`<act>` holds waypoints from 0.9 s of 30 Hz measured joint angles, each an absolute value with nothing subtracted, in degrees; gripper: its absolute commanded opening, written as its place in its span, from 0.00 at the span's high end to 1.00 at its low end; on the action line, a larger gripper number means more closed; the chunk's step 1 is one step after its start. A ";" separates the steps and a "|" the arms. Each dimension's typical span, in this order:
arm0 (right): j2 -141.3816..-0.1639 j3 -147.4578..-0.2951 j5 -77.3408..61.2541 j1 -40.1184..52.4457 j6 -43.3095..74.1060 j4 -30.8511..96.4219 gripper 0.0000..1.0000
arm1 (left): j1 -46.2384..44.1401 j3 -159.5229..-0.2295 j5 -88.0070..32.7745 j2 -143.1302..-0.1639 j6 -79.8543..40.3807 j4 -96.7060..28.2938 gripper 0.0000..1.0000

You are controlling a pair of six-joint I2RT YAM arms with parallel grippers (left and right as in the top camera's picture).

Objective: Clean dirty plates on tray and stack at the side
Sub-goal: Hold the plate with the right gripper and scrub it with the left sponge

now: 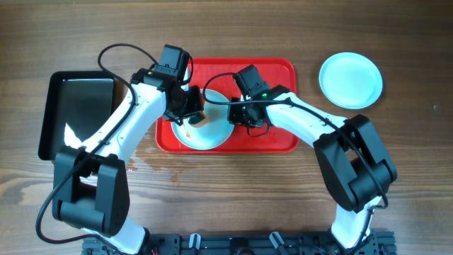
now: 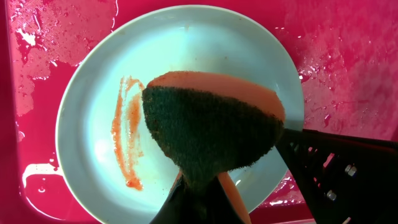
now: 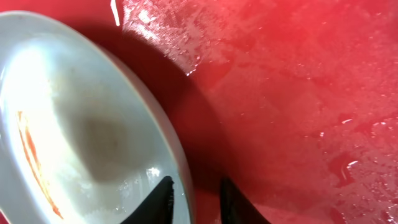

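On the red tray (image 2: 348, 62), a sponge (image 2: 211, 130) hides much of the plate (image 2: 93, 124).

A pale mint-blue plate (image 1: 216, 133), streaked with orange-brown sauce, lies in the left half of the wet red tray (image 1: 276, 138). A second plate (image 1: 350, 80) — clean, flat — sits off the tray, near its far right corner.

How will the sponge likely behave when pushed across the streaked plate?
Probably soft and floppy: the sponge is squeezed narrow where the left gripper pinches it, fanning out beyond. Its dark coarse face should likely grip rather than slip, possibly dragging the plate on the wet tray.
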State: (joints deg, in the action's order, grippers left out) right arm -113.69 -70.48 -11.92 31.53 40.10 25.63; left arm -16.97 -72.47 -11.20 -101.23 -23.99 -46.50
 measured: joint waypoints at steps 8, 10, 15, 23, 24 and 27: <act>-113.86 -70.48 -9.04 31.51 41.06 25.39 0.96 | -16.97 -72.47 -11.07 -101.25 -23.79 -47.31 0.96; -113.86 -70.48 -8.05 31.40 41.17 24.82 0.96 | -16.99 -72.47 -10.98 -101.25 -23.75 -47.57 0.96; -113.86 -70.48 -7.16 31.03 41.12 23.90 0.96 | -18.00 -72.47 -10.92 -101.25 -23.59 -45.95 0.96; -113.86 -70.48 -7.01 30.94 41.10 23.90 0.96 | -20.95 -72.49 -10.46 -102.43 -23.59 -39.29 0.96; -113.86 -70.48 -7.01 30.94 41.10 23.90 0.96 | -21.08 -72.47 -10.33 -103.26 -23.59 -38.57 0.96; -113.86 -70.48 -7.05 30.94 41.04 23.92 0.96 | -21.06 -72.49 -10.09 -106.08 -23.59 -37.58 0.96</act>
State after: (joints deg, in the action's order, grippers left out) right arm -113.86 -70.48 -7.05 30.94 41.04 23.92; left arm -21.06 -72.49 -10.09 -106.08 -23.59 -37.58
